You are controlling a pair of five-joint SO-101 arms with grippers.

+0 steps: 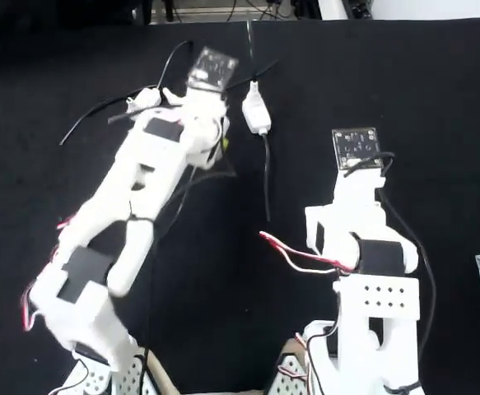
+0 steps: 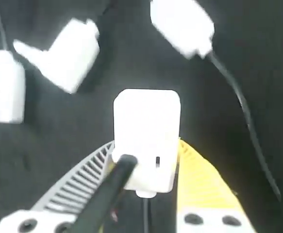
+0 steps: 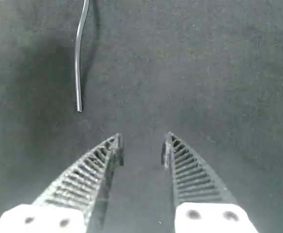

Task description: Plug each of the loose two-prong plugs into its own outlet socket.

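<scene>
White plug (image 2: 147, 126) | clamped, left pincer (image 2: 145, 145) | lengthwise, pointing outward (cable (image 2: 107, 191) rearward)

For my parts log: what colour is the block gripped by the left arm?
The block is white; the left wrist view shows it best.

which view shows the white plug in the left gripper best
The left wrist view: the white plug sits centred, close, in the left gripper. In the high view the left arm's wrist covers it. The right wrist view faces black mat and a cable.
</scene>
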